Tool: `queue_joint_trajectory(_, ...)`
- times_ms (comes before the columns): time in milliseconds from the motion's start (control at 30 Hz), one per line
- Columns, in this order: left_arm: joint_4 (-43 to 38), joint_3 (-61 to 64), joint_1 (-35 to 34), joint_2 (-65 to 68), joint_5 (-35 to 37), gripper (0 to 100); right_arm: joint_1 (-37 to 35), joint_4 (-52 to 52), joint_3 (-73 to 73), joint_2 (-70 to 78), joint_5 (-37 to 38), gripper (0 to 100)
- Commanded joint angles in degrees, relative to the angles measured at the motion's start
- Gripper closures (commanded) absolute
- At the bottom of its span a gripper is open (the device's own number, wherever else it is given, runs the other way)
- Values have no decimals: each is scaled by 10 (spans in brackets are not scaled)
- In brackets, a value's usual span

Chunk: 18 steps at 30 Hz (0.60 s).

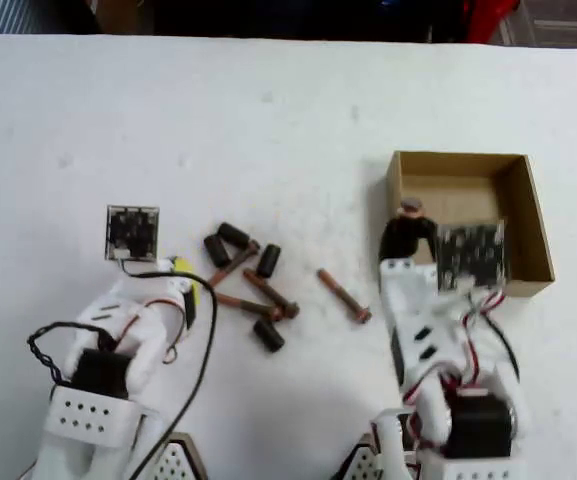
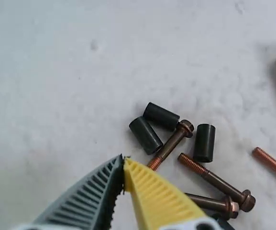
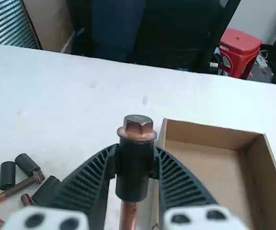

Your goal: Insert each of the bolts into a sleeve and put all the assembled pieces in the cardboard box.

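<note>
Closed left tool (image 2: 123,162), clamped right tool (image 3: 134,152)

Our fixed camera looks down from above the near edge of the tabletop (image 1: 268,110), on the arms' side. It faces the far edge from far enough off to take in both arms, the cardboard box (image 1: 463,195) and the scatter of bolts and sleeves (image 1: 266,292). From the left wrist we look steeply down, close over the left gripper (image 2: 123,165), onto that same scatter. From the right wrist we look almost level past the right gripper (image 3: 135,151) and the sleeve (image 3: 134,175) in it, toward the far edge and the room behind. This view shares the box and the scatter with the high view.
</note>
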Motion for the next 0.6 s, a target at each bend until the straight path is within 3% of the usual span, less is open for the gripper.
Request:
queue_joint_trajectory(0, -12, -4, -5, -7, -6, 978, 34, 1, -106, 109, 8, 981)
queue_joint_trajectory(333, -11, 16, -14, -21, -7, 978, 106, 1, -231, 363, 41, 981)
queue_joint_trajectory(567, -8, 95, -44, -160, -7, 978, 109, 1, -280, 502, 94, 981)
